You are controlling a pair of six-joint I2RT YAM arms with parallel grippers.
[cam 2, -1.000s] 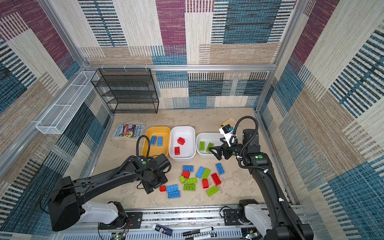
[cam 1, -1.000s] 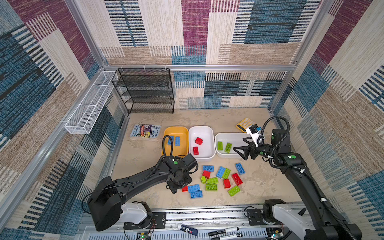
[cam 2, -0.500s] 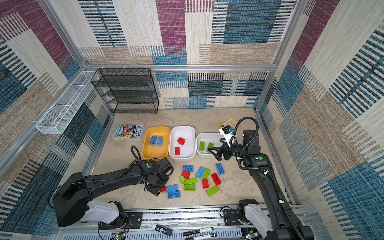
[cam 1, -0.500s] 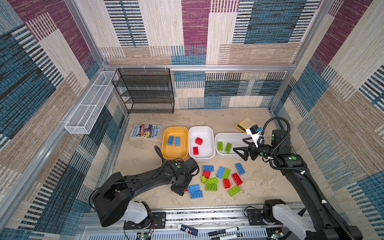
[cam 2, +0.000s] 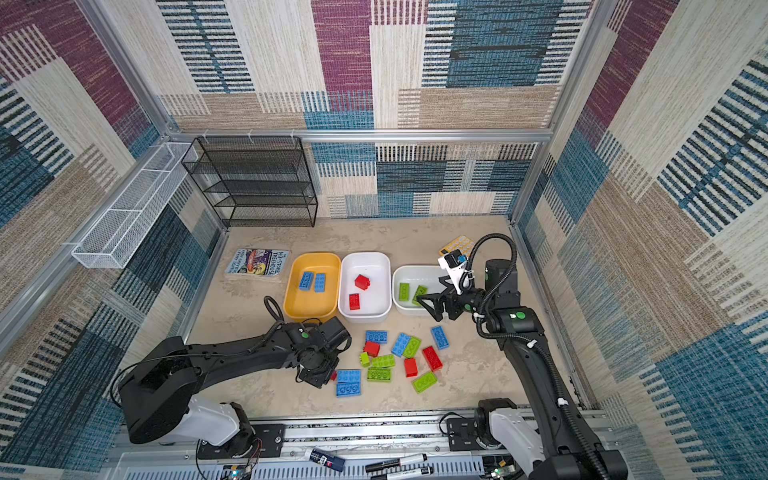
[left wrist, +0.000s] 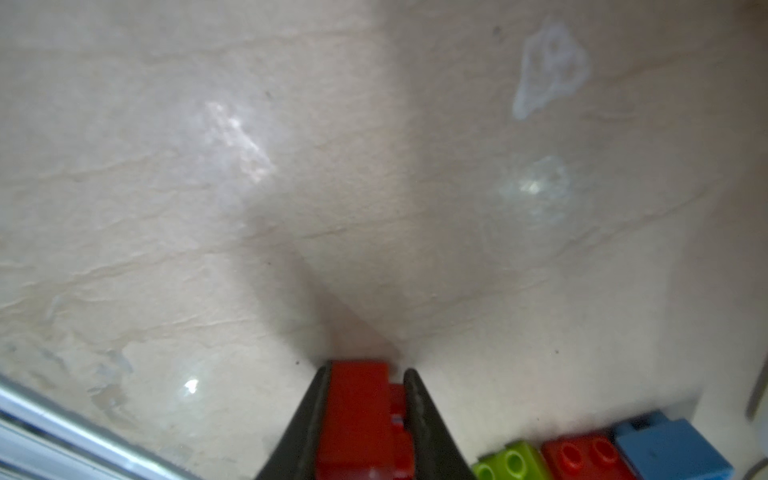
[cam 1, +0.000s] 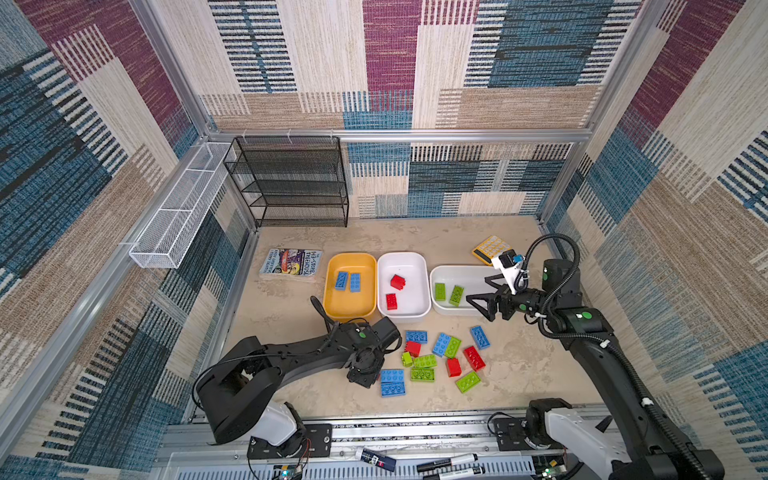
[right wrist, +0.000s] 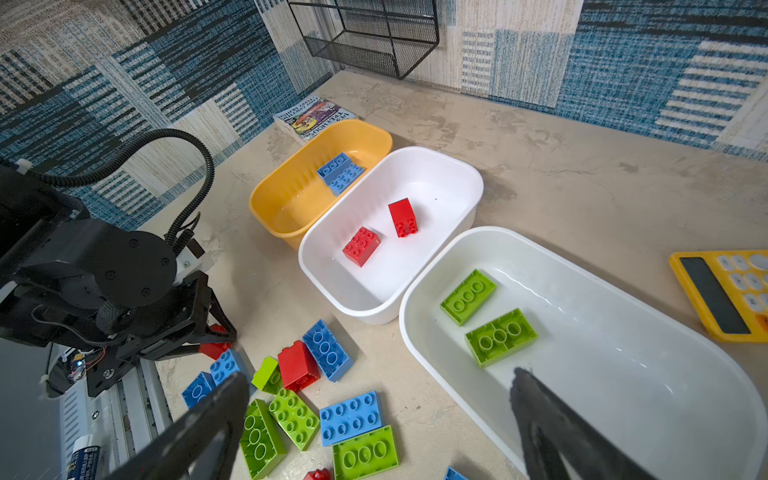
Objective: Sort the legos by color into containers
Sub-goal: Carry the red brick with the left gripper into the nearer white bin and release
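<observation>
My left gripper (left wrist: 365, 368) is shut on a red lego (left wrist: 359, 407) at the left edge of the loose pile (cam 1: 432, 357) of red, blue and green legos. In both top views it points down at the floor (cam 1: 365, 376); only a sliver of that red lego (cam 2: 333, 376) shows. The yellow container (cam 1: 350, 309) holds two blue legos (cam 1: 348, 281). The middle white container (cam 1: 409, 266) holds two red ones (cam 1: 397, 282), and the right white container (cam 1: 469, 274) holds two green ones (cam 1: 448, 293). My right gripper (cam 1: 478, 288) hangs open and empty over that container's near rim (right wrist: 380, 376).
A yellow calculator (cam 1: 487, 248) lies behind the right white container and a book (cam 1: 291, 262) left of the yellow one. A black mesh rack (cam 1: 291, 183) stands at the back wall. A white wire basket (cam 1: 178, 208) hangs on the left wall. Markers (cam 1: 449, 461) lie on the front rail.
My left gripper has come down at the pile's left edge and shut on the red lego. The right arm has not moved.
</observation>
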